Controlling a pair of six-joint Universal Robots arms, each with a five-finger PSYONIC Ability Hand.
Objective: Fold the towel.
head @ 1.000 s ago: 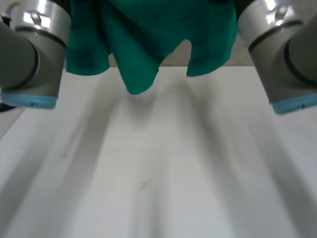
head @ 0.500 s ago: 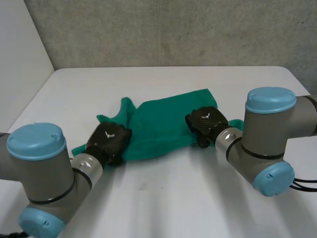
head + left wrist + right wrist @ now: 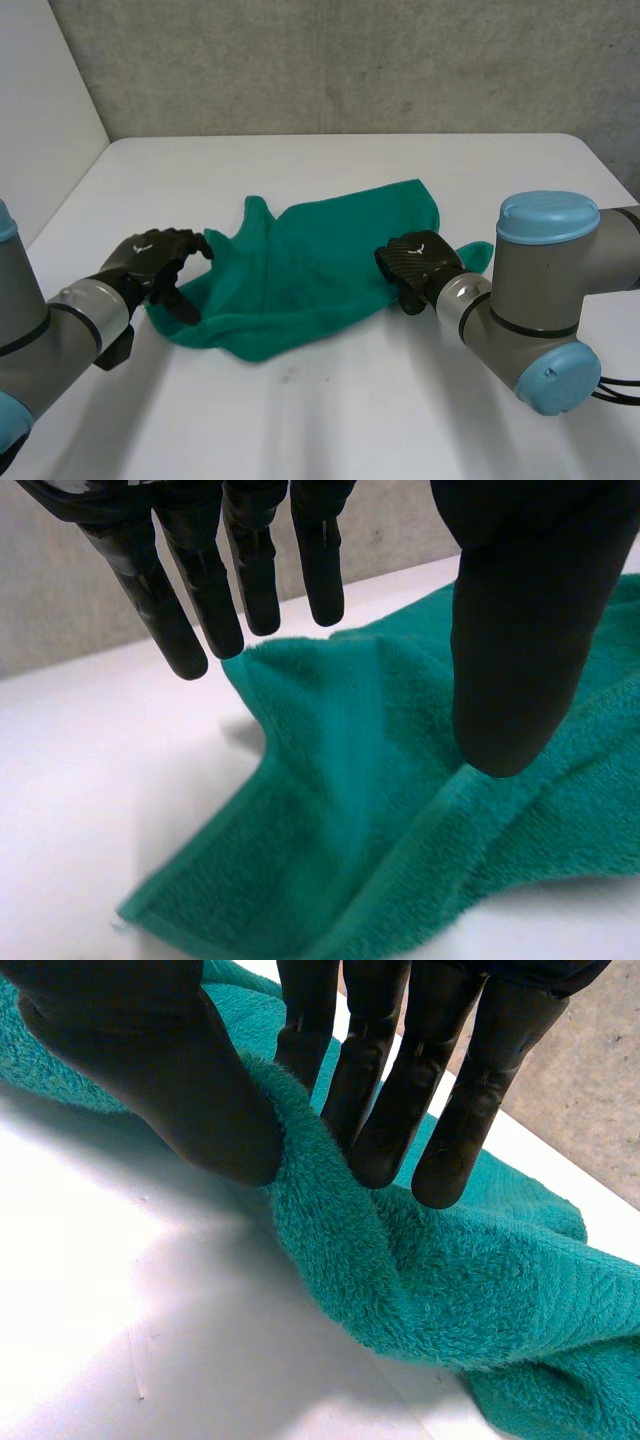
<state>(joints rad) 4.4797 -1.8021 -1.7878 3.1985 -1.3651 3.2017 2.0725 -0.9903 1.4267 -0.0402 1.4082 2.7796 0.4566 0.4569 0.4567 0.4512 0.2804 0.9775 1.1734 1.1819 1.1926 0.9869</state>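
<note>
Since half a second ago the left hand [image 3: 150, 262] has lifted off the towel [image 3: 310, 270] and drawn back toward 9 o'clock, while the right hand [image 3: 415, 262] has kept its place at the cloth's 3 o'clock edge. The left hand now hovers with its fingers [image 3: 250, 570] straight and spread and its thumb held well apart from them, gripping nothing. In the left wrist view the towel's hemmed corner lies on the table below the fingertips and the thumb tip hangs just over a raised ridge of the cloth. The right hand is closed on the towel: in the right wrist view a thick fold of terry stands up between the thumb and the fingers [image 3: 385, 1110], which pinch it from both sides, and the rest of the cloth runs out past the fingertips. The green towel lies rumpled and partly opened in the middle of the white table [image 3: 350, 420], reaching from one hand to the other. One corner peaks up at its 11 o'clock, a rounded far corner sits at 1 o'clock, and the near edge sags toward 7 o'clock. A small flap of cloth shows beyond the right hand at 3 o'clock, next to the grey right arm [image 3: 545, 290]. The left arm [image 3: 60, 320] enters from 8 o'clock. A grey wall [image 3: 350, 60] stands behind the table at 12 o'clock.
</note>
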